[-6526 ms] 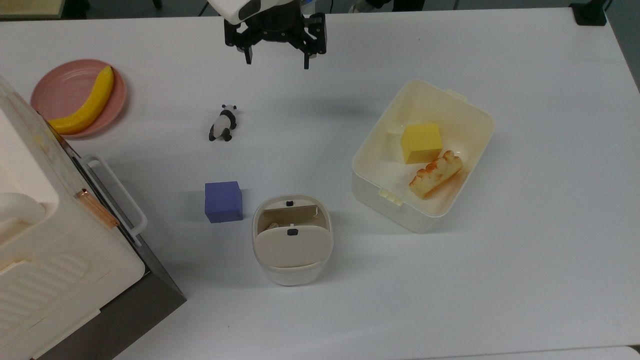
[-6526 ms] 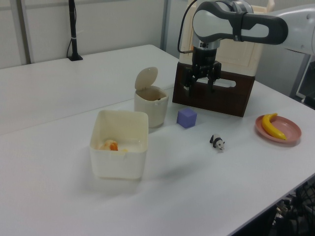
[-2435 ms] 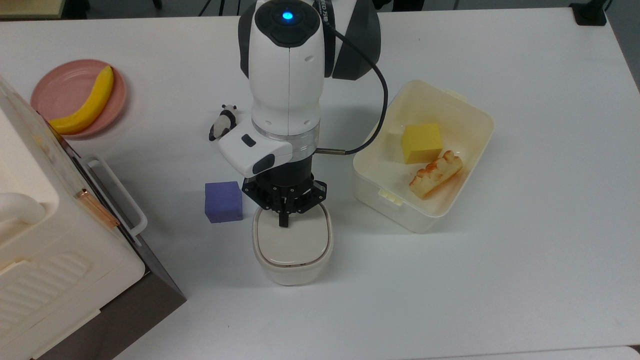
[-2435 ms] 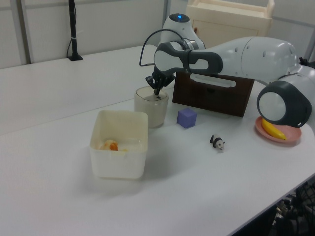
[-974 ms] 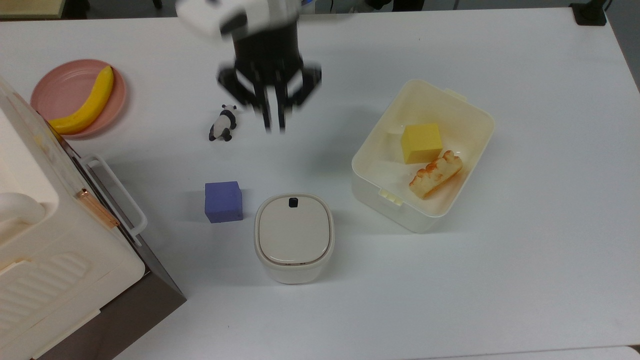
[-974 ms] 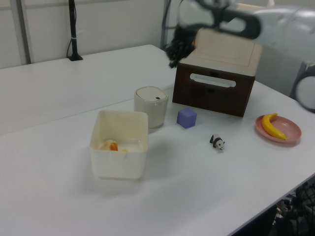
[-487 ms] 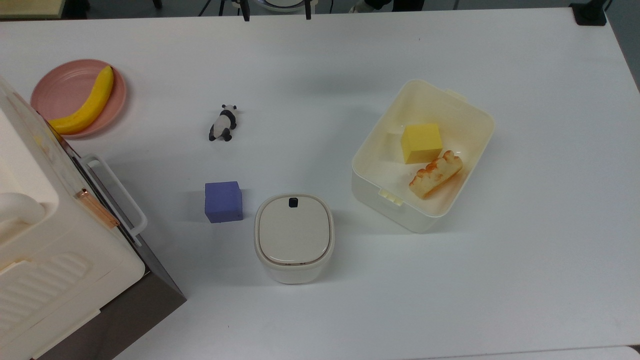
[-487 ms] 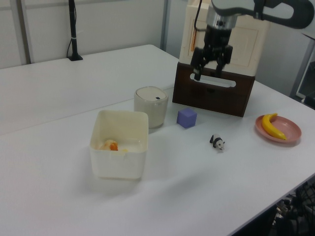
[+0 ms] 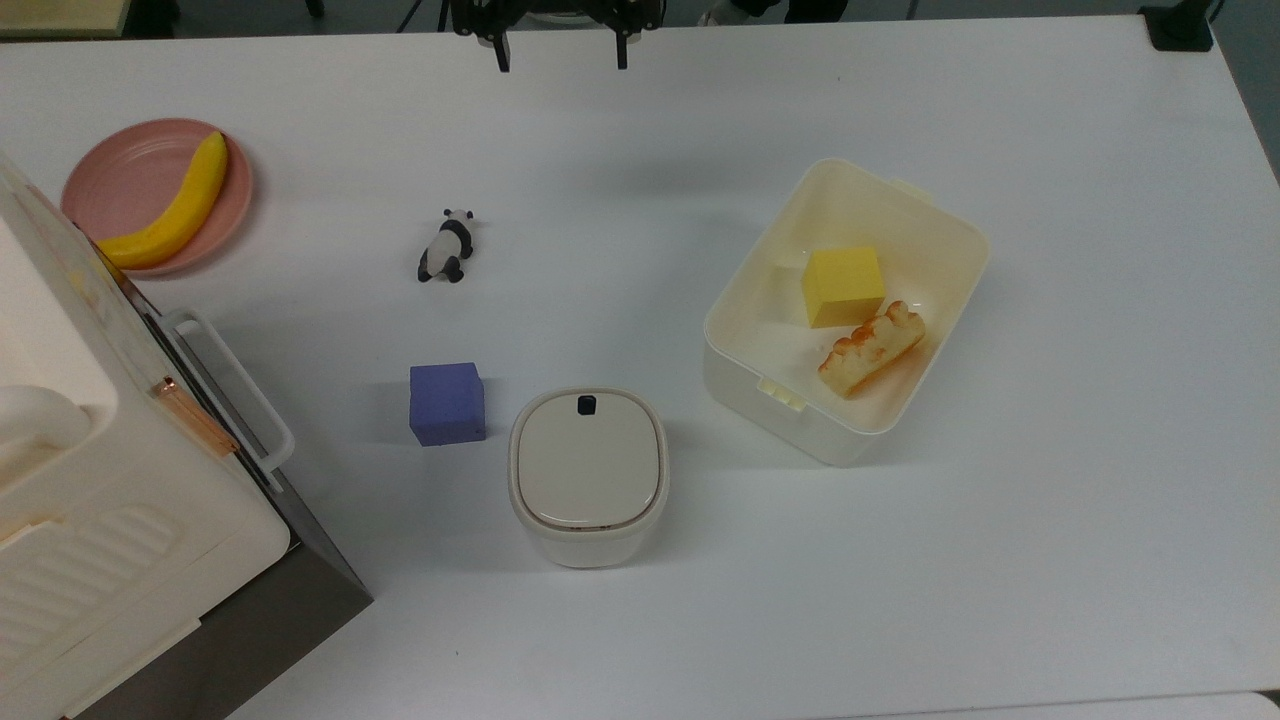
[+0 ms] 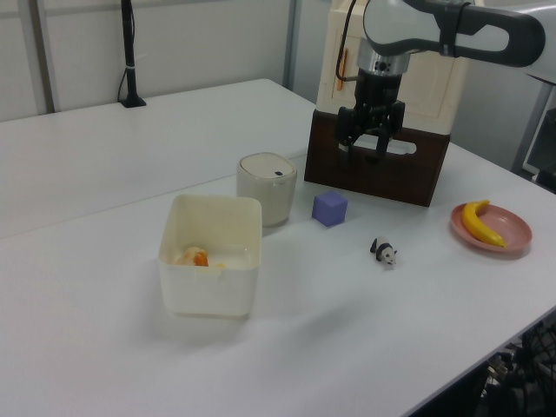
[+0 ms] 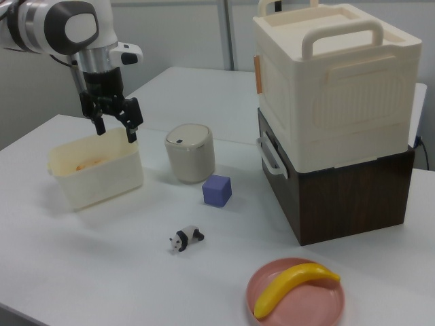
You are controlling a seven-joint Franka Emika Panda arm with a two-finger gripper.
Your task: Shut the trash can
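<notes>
From the top view, the trash can (image 9: 588,478) stands on the white table (image 9: 1050,500), its beige lid flat down on the body and the small black button (image 9: 587,404) on the side of the lid toward the table's far edge. The purple cube (image 9: 447,403) sits just beside it on the top view's left, not touching. The cream food box (image 9: 960,235) is near on the top view's right, holding a yellow block (image 9: 843,286) and a piece of bread (image 9: 871,349). A toy panda (image 9: 446,248) lies further toward the far edge, and a pink plate (image 9: 120,175) with a banana (image 9: 175,208) sits near the far left corner. The hand (image 9: 558,62) hangs over the far edge with its two fingers spread apart and nothing between them, well apart from the trash can.

From the left view, the trash can (image 10: 267,187) is shut, standing between the food box (image 10: 211,254) and the cube (image 10: 330,208). The hand (image 10: 367,153) hovers high above the table, open and empty, in front of the big white appliance (image 10: 408,78) on its dark base.

From the right view, the trash can (image 11: 190,152) sits mid-table with the cube (image 11: 217,190) just in front of it and the panda (image 11: 185,240) nearer the front edge. The hand (image 11: 117,129) hangs open above the food box (image 11: 95,173), holding nothing. The appliance (image 11: 336,88) fills the right view's right, with the plate (image 11: 268,288) and banana (image 11: 293,286) before it.
</notes>
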